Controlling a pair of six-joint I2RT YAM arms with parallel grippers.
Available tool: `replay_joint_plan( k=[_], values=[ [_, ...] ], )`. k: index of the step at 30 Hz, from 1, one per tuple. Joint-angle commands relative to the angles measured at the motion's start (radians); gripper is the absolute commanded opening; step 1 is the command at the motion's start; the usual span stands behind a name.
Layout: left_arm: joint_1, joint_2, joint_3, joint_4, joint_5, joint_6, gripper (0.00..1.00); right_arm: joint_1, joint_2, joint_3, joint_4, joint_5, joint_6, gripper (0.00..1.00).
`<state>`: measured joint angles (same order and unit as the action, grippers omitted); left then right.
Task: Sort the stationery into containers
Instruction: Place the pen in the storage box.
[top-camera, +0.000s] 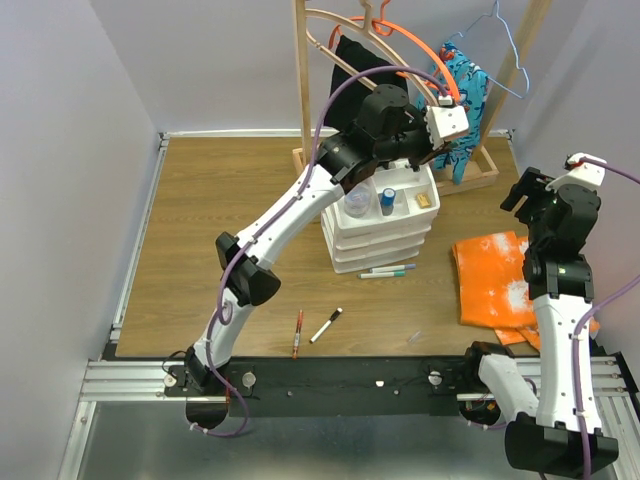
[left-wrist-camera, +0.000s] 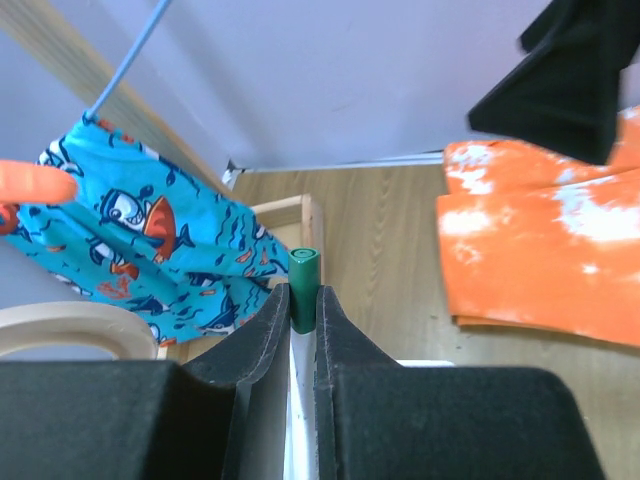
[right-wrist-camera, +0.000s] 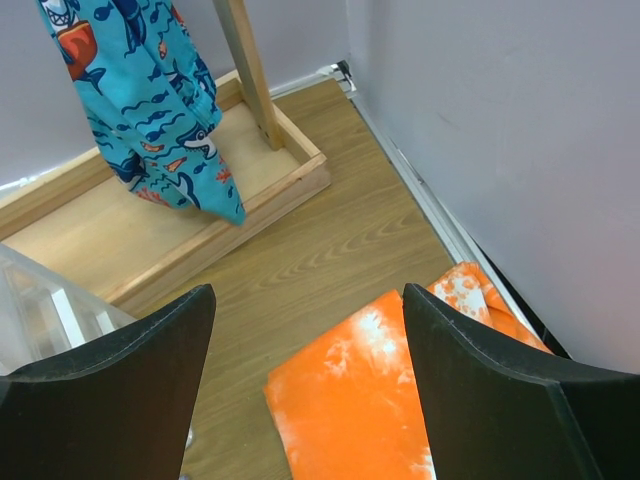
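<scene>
left wrist: left pincer (left-wrist-camera: 303, 302) grips green-capped marker (left-wrist-camera: 303, 268).

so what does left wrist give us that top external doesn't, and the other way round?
Left wrist only: the green-capped marker pinched in the left gripper; from above, the gripper's body hides it.
Top external only: the white organiser with its drawers and divided tray, two pens lying at its base, and a red pen and a white pen near the front edge.
Both: the orange cloth, the blue fish-print garment and the wooden rack.
</scene>
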<state>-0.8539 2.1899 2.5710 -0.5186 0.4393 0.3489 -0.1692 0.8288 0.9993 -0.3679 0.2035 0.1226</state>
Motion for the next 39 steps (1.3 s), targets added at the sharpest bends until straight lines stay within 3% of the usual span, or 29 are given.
replay_joint_plan(
  k=[1, 16, 22, 26, 33, 39],
  values=[
    [0.006, 0.065, 0.064, 0.066, -0.106, 0.053, 0.12, -0.019, 0.007, 0.018, -0.019, -0.024, 0.012, 0.83],
    [0.055, 0.156, 0.083, 0.135, -0.122, 0.002, 0.13, -0.041, 0.029, -0.008, -0.011, -0.039, 0.009, 0.82],
    [0.073, 0.136, 0.048, 0.126, -0.123, -0.001, 0.26, -0.053, 0.041, -0.011, -0.009, -0.046, 0.005, 0.83],
    [0.073, 0.058, -0.119, 0.232, -0.111, 0.012, 0.31, -0.061, 0.047, -0.013, -0.006, -0.056, 0.011, 0.83],
    [0.061, 0.016, -0.098, 0.220, -0.102, -0.013, 0.34, -0.065, 0.041, -0.010, -0.009, -0.061, 0.011, 0.83],
    [0.006, -0.154, -0.190, 0.212, -0.100, -0.014, 0.39, -0.069, 0.006, -0.037, -0.009, -0.064, 0.020, 0.83]
  ],
)
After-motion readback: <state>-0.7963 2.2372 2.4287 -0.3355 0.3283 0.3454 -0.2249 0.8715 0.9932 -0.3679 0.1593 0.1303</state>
